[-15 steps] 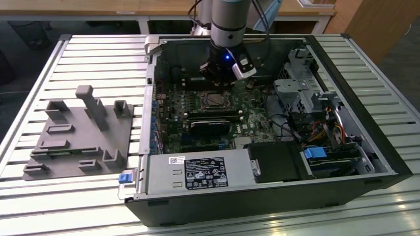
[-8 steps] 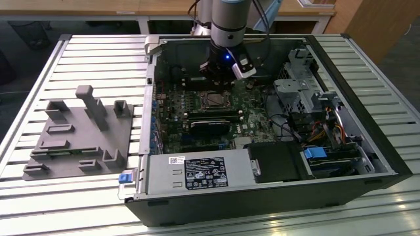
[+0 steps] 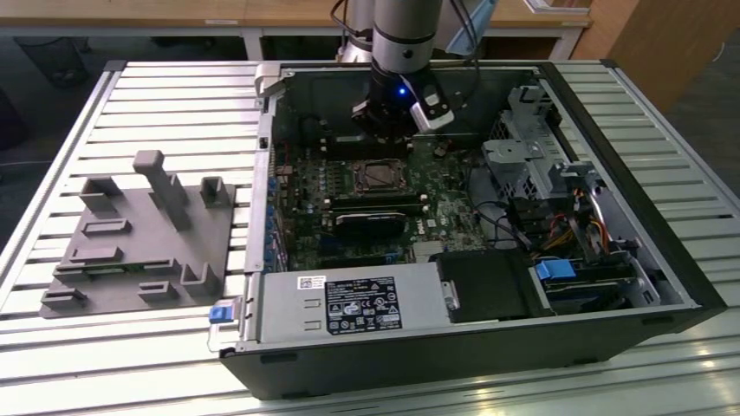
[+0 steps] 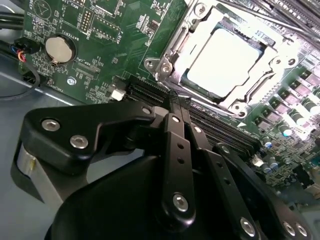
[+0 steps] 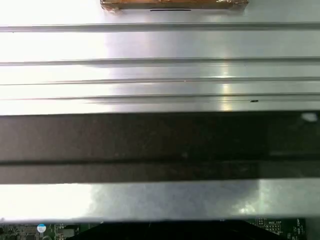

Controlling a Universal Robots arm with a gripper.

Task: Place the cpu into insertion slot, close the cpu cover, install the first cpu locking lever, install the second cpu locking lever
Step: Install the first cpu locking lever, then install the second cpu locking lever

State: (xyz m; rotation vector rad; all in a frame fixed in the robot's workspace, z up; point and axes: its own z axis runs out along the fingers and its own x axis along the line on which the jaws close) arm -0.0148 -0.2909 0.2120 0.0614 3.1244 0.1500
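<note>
The cpu (image 4: 227, 57) is seated in the insertion slot (image 4: 186, 82), upper right of the second wrist view, with the cpu cover (image 4: 172, 47) down over it. Lever state unclear, so latching looks outstanding. The gripper (image 4: 175, 102) sits just beside the socket, fingers together and empty.

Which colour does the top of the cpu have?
Silvery grey, nearly white in the glare; the cpu shows best in the second wrist view.
</note>
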